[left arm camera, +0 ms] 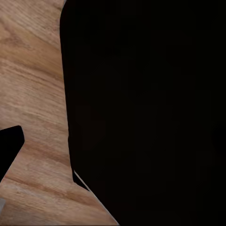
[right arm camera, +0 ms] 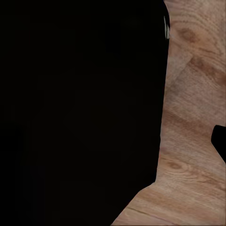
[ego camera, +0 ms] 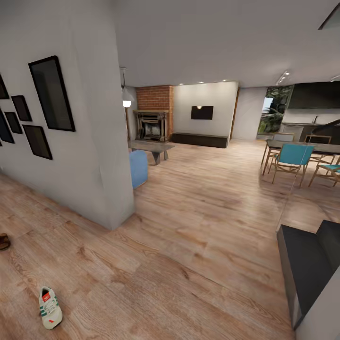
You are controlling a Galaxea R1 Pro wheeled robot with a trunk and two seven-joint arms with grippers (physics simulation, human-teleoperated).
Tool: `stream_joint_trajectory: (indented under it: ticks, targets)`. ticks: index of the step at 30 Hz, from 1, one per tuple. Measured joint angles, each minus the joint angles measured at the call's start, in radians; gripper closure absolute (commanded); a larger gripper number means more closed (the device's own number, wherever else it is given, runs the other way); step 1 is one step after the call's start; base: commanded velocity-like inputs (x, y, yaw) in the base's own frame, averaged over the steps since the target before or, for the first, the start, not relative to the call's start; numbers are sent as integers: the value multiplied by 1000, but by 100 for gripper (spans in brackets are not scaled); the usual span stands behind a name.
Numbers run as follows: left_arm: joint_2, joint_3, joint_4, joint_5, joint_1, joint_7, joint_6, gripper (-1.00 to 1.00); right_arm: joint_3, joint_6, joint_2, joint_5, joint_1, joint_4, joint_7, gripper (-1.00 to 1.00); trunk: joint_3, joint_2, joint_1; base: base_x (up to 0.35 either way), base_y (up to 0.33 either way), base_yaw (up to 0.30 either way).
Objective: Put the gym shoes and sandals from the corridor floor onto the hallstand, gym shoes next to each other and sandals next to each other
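While the robot looks down the corridor, one white green-striped gym shoe (ego camera: 49, 308) lies on the light wood-plank floor (ego camera: 189, 264) at seven o'clock, a brown sandal (ego camera: 4, 242) at nine. The search-and-approach step seems in hand; next, turn toward them. Finger states: cannot tell.

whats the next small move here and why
Probably turn the base left and roll toward the gym shoe. It lies alone on the floor at the head view's lower left, with a brown sandal cut off by the left edge, and neither is near an arm yet.
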Motion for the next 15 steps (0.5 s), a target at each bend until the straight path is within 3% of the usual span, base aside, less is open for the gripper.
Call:
stream_joint_trajectory:
  ticks: [3,8,15]
  targets:
    - [-1,-1,18,-5,17,-2,15,-100,-1,15,-13,-1,7,-4,4,-100,0,0,0,0,0,0]
    - [0,-1,24,-4,46,-1,21,-100,0,26,-3,0,1,-9,2,-100,0,0,0,0,0,0]
    - [4,-1,-3,-2,16,0,-11,-100,1,-3,6,1,-22,-24,-1,-100,0,0,0,0,0,0]
